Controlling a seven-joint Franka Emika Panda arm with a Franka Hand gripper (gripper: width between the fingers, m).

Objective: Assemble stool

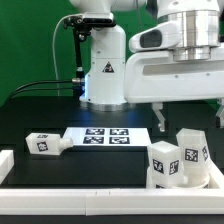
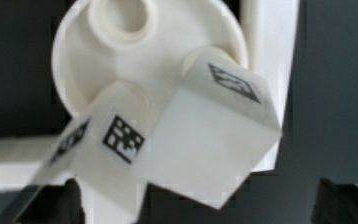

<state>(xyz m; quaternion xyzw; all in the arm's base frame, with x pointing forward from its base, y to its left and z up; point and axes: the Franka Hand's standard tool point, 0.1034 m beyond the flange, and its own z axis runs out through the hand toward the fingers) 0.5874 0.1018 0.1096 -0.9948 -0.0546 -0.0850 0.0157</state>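
Observation:
The stool's round white seat (image 1: 205, 180) lies at the exterior view's lower right, with two chunky tagged legs (image 1: 163, 160) (image 1: 193, 150) standing on it. A third leg (image 1: 41, 143) lies loose on the table at the exterior view's left. My gripper (image 1: 188, 115) hangs open and empty above the seat and its two legs. In the wrist view the seat (image 2: 140, 45) and the two legs (image 2: 211, 125) (image 2: 101, 145) fill the picture between my dark fingertips (image 2: 51, 205). I cannot tell how firmly the legs sit in the seat.
The marker board (image 1: 105, 135) lies flat mid-table between the loose leg and the seat. White border rails run along the front (image 1: 90, 200) and the left (image 1: 5, 160). The arm's base (image 1: 103, 70) stands behind, with cables to its left.

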